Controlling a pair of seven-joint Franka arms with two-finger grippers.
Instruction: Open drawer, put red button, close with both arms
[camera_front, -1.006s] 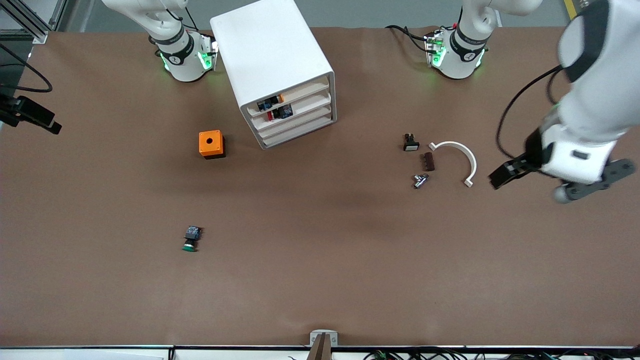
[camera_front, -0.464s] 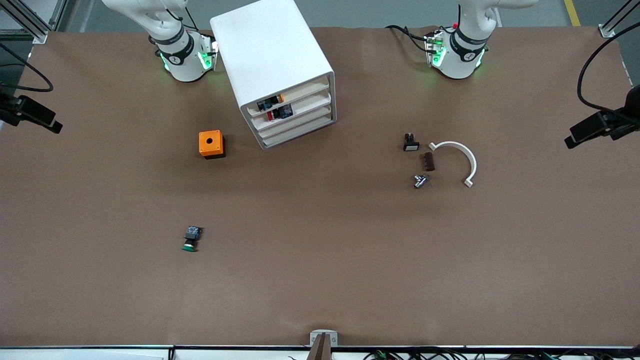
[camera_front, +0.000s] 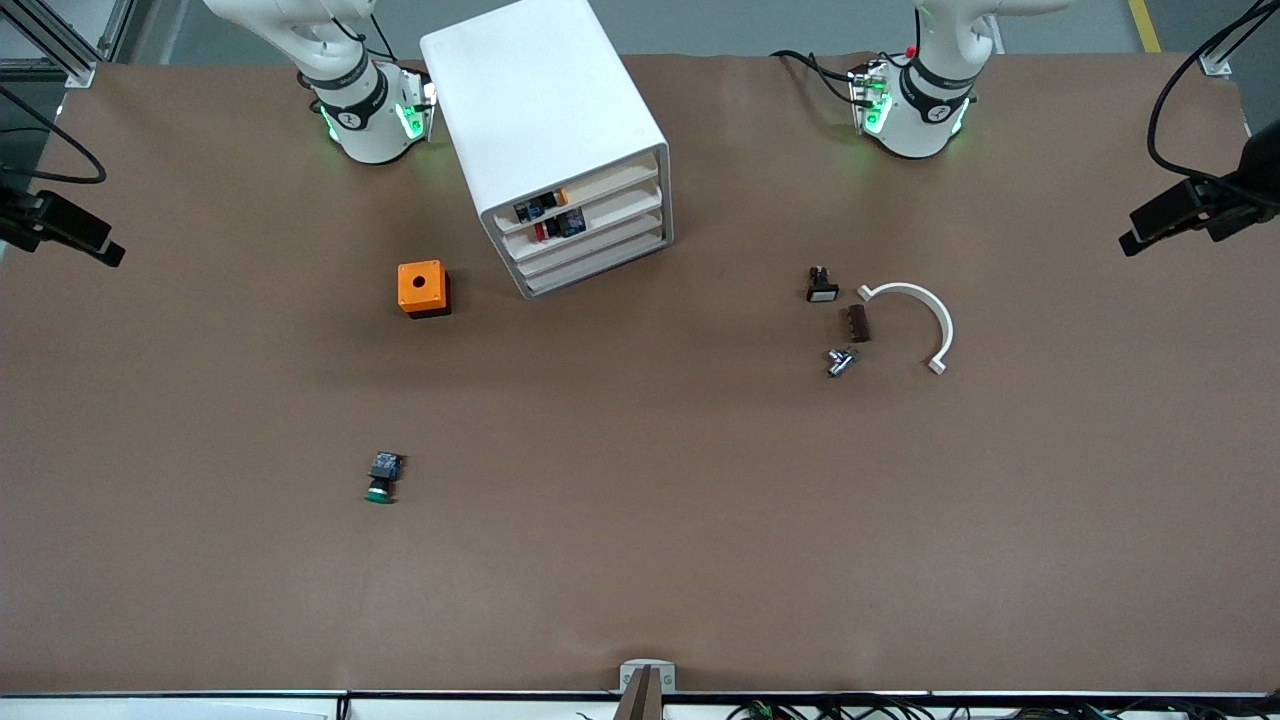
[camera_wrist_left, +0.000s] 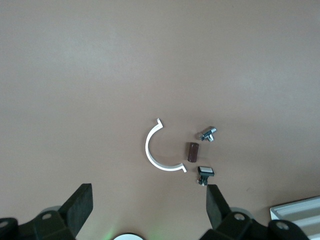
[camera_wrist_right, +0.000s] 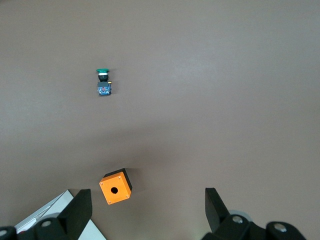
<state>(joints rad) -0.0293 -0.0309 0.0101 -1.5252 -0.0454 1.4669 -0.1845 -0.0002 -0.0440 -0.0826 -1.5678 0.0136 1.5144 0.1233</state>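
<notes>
The white cabinet (camera_front: 540, 110) stands between the two arm bases. Its four drawers sit flush, and the second-highest drawer (camera_front: 620, 212) is pushed in. The red button (camera_front: 541, 232) lies inside that drawer, at its end toward the right arm. My left gripper (camera_wrist_left: 147, 205) hangs open and empty high above the small parts at the left arm's end of the table. In the front view it shows only as a black piece (camera_front: 1165, 215) at the edge. My right gripper (camera_wrist_right: 147, 205) is also open and empty, high above the orange box (camera_wrist_right: 115, 186).
The orange box (camera_front: 423, 288) stands beside the cabinet. A green-capped button (camera_front: 381, 480) lies nearer the front camera. Toward the left arm's end lie a white arc (camera_front: 925, 310), a black switch (camera_front: 822, 286), a brown block (camera_front: 856, 323) and a metal piece (camera_front: 840, 361).
My left arm has lifted and swung away from beside the white arc toward the table's end, almost out of the front view. The right arm and all objects stay put.
</notes>
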